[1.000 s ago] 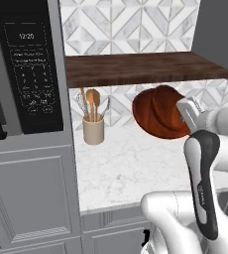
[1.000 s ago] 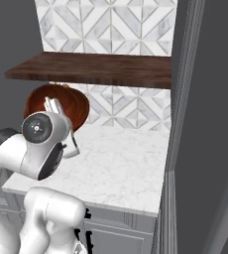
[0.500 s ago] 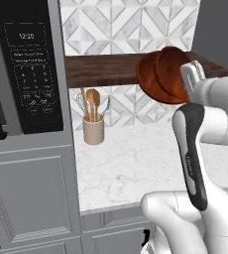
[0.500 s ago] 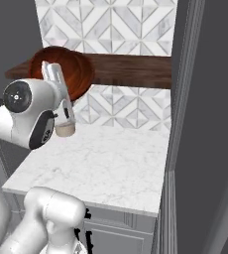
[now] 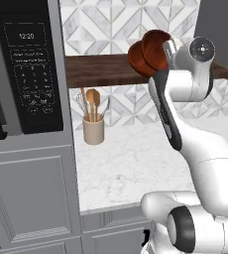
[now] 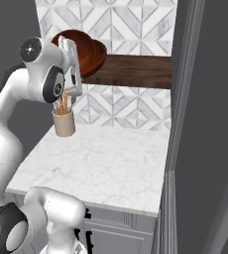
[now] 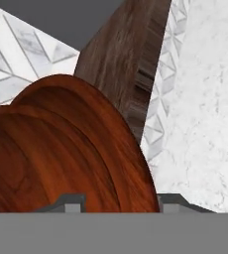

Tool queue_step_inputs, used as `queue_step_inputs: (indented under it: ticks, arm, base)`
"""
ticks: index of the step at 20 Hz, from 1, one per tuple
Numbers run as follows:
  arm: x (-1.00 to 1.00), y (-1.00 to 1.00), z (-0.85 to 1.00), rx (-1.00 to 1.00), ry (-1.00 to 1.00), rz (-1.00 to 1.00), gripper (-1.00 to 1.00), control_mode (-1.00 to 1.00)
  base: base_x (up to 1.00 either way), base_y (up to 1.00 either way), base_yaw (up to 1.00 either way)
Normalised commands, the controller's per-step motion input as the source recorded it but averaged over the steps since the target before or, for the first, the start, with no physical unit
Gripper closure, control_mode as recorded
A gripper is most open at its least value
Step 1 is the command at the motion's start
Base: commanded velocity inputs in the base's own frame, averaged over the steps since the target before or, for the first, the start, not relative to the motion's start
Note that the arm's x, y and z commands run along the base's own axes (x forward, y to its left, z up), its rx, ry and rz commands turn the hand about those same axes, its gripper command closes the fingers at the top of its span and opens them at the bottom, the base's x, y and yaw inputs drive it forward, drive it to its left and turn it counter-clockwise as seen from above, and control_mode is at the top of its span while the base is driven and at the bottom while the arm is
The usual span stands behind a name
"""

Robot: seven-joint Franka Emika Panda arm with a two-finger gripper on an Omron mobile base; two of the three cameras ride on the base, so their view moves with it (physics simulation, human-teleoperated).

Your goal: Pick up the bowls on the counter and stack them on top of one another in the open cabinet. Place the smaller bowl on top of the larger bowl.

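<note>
A glossy reddish-brown wooden bowl hangs tipped on its side at the height of the dark brown shelf, over the shelf's front edge. It looks broad, so I take it for the larger bowl. My gripper is shut on its rim. From the other side the bowl sits in front of the left part of the shelf board, with the gripper against it. In the hand view the bowl lies between my fingertips, with the shelf behind. The smaller bowl is nested with it.
A beige utensil cup with wooden spoons stands on the white marble counter below the shelf. A black microwave fills the left side above grey cabinet doors. A tall grey panel bounds the counter on the right.
The arm has lifted the bowl from under the shelf, just above the counter, up to the level of the shelf's top front edge.
</note>
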Motion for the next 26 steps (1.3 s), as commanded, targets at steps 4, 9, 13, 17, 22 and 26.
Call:
queue_step_inputs:
  ticks: [4,9,13,17,22,26]
  arm:
    - [1.00,0.00,0.31,0.03,0.19,-0.08,1.00,-1.00]
    - [1.00,0.00,0.01,0.00,0.13,-0.06,1.00,-1.00]
    - [0.74,0.00,-0.21,-0.01,0.00,-0.05,-1.00,-1.00]
    - [-0.26,0.00,-0.21,-0.01,-0.15,0.00,-1.00,-1.00]
    - [-1.00,-0.04,-0.32,0.01,-0.28,-0.02,-1.00,-1.00]
    - [-1.00,-0.21,-0.78,0.00,-0.06,-0.10,-1.00,-1.00]
  base:
    - [0.00,0.00,0.00]
    - [0.00,0.00,0.00]
    - [0.00,0.00,0.00]
    - [0.00,0.00,0.00]
    - [0.00,0.00,0.00]
    - [0.00,0.00,0.00]
